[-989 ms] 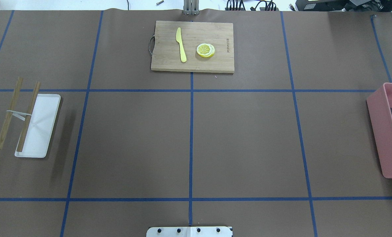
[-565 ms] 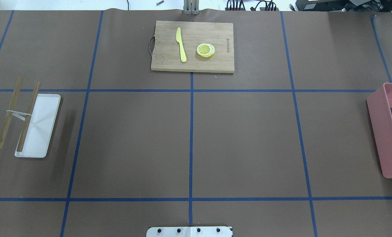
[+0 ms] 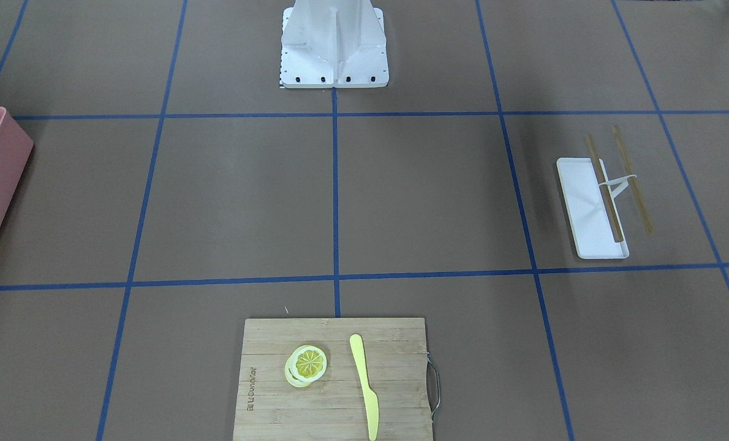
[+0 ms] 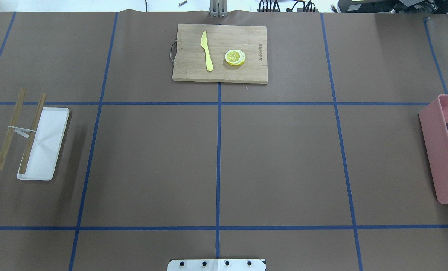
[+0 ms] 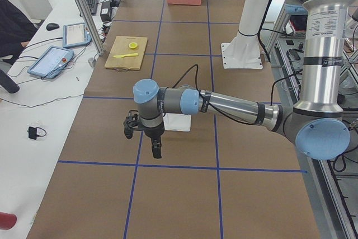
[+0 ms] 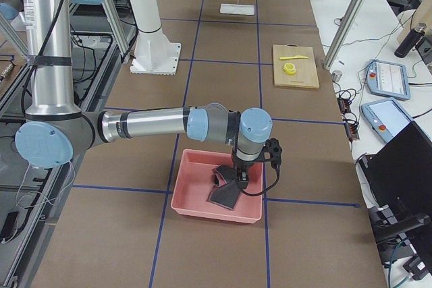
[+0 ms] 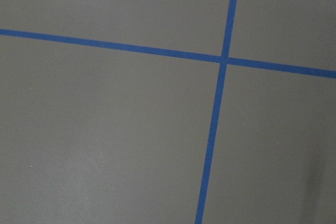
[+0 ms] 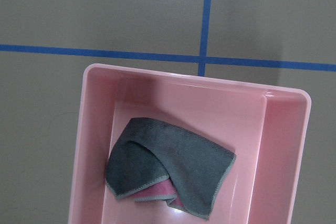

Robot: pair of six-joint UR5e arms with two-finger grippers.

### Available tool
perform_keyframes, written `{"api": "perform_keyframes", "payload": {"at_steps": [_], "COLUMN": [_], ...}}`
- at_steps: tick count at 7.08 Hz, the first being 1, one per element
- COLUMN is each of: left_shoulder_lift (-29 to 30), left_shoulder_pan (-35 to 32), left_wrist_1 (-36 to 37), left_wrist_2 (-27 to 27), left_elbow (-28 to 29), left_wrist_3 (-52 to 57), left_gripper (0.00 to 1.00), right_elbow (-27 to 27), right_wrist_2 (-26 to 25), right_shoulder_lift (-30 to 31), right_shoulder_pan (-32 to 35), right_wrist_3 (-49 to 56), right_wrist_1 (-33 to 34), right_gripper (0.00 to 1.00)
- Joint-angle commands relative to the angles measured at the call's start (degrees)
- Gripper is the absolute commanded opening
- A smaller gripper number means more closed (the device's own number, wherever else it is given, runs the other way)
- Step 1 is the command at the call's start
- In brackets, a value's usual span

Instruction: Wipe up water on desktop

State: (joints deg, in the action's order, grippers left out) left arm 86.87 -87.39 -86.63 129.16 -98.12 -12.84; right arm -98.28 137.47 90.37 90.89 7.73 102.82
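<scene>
The desktop (image 4: 284, 162) is a wide matte brown top with a grid of blue tape lines; I see no water on it in any view. A folded grey and pink cloth (image 8: 168, 166) lies in a pink bin (image 8: 94, 145) at the table's right end. My right gripper (image 6: 240, 177) hangs just over that bin above the cloth; I cannot tell whether it is open or shut. My left gripper (image 5: 144, 138) hangs over bare tabletop near the white tray (image 5: 178, 122); I cannot tell its state either. Neither wrist view shows fingers.
A bamboo cutting board (image 4: 220, 52) at the far middle holds a yellow knife (image 4: 207, 51) and lemon slices (image 4: 235, 57). A white tray (image 4: 45, 146) at the left has two wooden sticks (image 4: 32, 131) held up above it. The pink bin (image 4: 433, 150) sits at the right edge.
</scene>
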Motion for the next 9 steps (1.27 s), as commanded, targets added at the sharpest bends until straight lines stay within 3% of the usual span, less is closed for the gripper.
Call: {"api": "perform_keyframes", "payload": {"at_steps": [1,2,9], "left_shoulder_lift": [-0.47,-0.30,0.06], "left_shoulder_pan": [-1.73,-1.73,-1.73], "left_wrist_1": [-4.69,-4.51,-4.07], "left_wrist_2": [4.06,6.86,6.63], "left_elbow": [2.41,2.41,2.58], "left_wrist_3": [0.01,0.01,0.45], "left_gripper": [0.98,0.98,0.98], "right_elbow": [0.28,0.28,5.82], "right_wrist_2": [-0.01,-0.18,-3.52], "right_shoulder_lift": [-0.02,-0.02,-0.46], "right_shoulder_pan": [-0.01,-0.01,-0.01], "right_wrist_3": [0.00,0.09,-0.09], "right_wrist_1": [-0.07,-0.07,-6.05], "right_gripper": [1.00,1.00,1.00]}}
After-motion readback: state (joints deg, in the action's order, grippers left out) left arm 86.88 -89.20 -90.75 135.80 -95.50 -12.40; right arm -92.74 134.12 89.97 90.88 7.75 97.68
